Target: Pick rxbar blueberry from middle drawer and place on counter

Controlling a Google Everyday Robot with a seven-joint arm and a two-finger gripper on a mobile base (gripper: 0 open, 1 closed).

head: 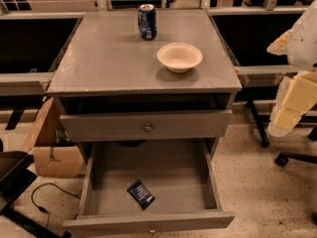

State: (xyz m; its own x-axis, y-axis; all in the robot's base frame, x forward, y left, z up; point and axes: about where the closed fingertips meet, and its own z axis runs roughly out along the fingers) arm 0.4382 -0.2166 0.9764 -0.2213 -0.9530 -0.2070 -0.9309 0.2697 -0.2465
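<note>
The rxbar blueberry (140, 194) is a small flat navy bar lying askew on the floor of the open middle drawer (198, 182), near its front centre. The drawer is pulled fully out, with its knob (152, 229) at the bottom edge. The counter (109, 58) is the grey cabinet top. My gripper (283, 119) hangs at the right edge of the view on a white and pale yellow arm, to the right of the cabinet, beside the upper drawer's level and well apart from the bar. Nothing shows in it.
A blue soda can (147, 21) stands at the back of the counter and a cream bowl (179, 56) sits right of centre. The upper drawer (146, 126) is slightly out. A cardboard box (54, 157) and a cable (47, 192) lie at the left; chair legs (292, 157) are at the right.
</note>
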